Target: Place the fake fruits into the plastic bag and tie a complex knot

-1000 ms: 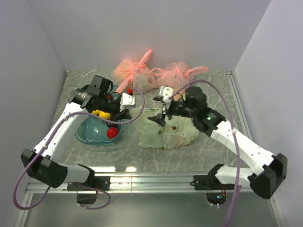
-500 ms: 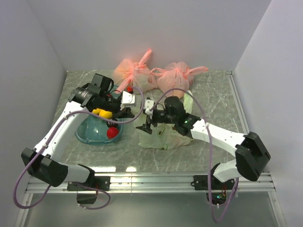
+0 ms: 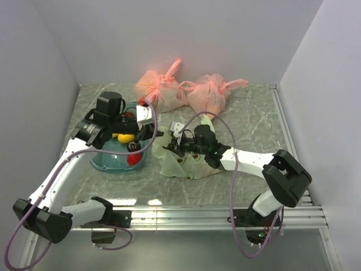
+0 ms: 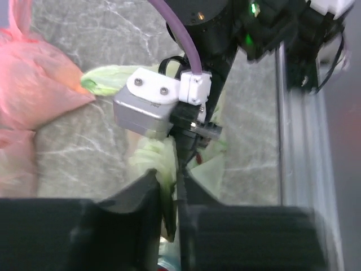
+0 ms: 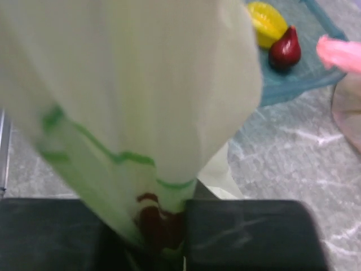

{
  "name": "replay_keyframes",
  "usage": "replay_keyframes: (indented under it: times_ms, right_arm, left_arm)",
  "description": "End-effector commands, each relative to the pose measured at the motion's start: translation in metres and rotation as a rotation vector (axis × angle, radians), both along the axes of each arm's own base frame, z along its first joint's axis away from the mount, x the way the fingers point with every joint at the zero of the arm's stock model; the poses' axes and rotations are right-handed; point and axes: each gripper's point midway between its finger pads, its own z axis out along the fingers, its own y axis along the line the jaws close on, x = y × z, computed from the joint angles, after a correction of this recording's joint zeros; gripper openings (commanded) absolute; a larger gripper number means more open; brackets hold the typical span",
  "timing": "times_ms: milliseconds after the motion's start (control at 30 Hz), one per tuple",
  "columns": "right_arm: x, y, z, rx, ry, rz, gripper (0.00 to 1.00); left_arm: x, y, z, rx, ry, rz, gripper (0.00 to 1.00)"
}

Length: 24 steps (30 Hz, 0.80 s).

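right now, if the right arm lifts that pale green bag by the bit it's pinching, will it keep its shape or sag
Likely floppy: the plastic bag drapes as thin wrinkled film from the right fingers. It would probably sag limply, since it looks thin and empty. Such thin film may slip from a pinch.

Overhead wide, both wrists close, sharing plastic bag (image 3: pixel 189 166)

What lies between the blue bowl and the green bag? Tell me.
Top view: a bare strip of table, with the left gripper reaching across its far end to the bag.
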Motion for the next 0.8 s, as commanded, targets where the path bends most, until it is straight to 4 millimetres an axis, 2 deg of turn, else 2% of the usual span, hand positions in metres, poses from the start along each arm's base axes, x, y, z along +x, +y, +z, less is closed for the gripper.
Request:
replay_keyframes:
  times_ms: [0, 33, 67, 133, 200, 233, 267, 333, 367, 433, 500, 600, 767]
  right_arm:
    - [0.008, -0.003, -0.004, 0.033, 0.033, -0.075, 0.01]
    - [0.007, -0.004, -0.002, 0.039, 0.029, -0.081, 0.00]
    - [0.008, -0.005, -0.002, 0.039, 0.035, -0.090, 0.00]
    - [0.007, -0.008, 0.000, 0.044, 0.034, -0.106, 0.00]
    - [0.009, -0.009, 0.001, 0.042, 0.046, -0.120, 0.00]
    - [0.011, -0.010, 0.001, 0.041, 0.050, -0.135, 0.00]
    - [0.011, -0.009, 0.001, 0.040, 0.061, -0.140, 0.00]
    - [0.016, -0.010, 0.004, 0.047, 0.060, -0.167, 0.00]
    - [0.016, -0.010, 0.003, 0.042, 0.072, -0.172, 0.00]
    - [0.017, -0.008, 0.005, 0.041, 0.076, -0.174, 0.00]
    - [0.016, -0.006, 0.007, 0.042, 0.072, -0.176, 0.03]
    - [0.016, -0.004, 0.008, 0.044, 0.077, -0.189, 0.04]
    - [0.017, 0.000, 0.013, 0.048, 0.069, -0.197, 0.04]
  left_arm:
    - [0.005, -0.001, 0.016, -0.129, 0.079, 0.092, 0.23]
    - [0.014, 0.010, 0.017, -0.153, 0.098, 0.160, 0.31]
    - [0.023, 0.020, 0.020, -0.190, 0.080, 0.251, 0.46]
    - [0.033, 0.040, 0.021, -0.270, 0.193, 0.422, 0.57]
    - [0.032, 0.057, 0.009, -0.303, 0.223, 0.550, 0.84]
    - [0.027, 0.059, 0.004, -0.314, 0.254, 0.572, 0.86]
    - [0.018, 0.062, -0.008, -0.315, 0.273, 0.587, 0.97]
    - [0.010, 0.060, -0.017, -0.350, 0.325, 0.591, 0.99]
    - [0.006, 0.059, -0.029, -0.358, 0.355, 0.593, 0.99]
    - [0.003, 0.050, -0.029, -0.383, 0.365, 0.558, 0.99]
    - [0.012, 0.044, -0.037, -0.369, 0.364, 0.600, 0.99]
    - [0.026, 0.030, -0.036, -0.353, 0.302, 0.613, 0.97]
    - [0.042, 0.009, -0.043, -0.341, 0.290, 0.610, 0.85]
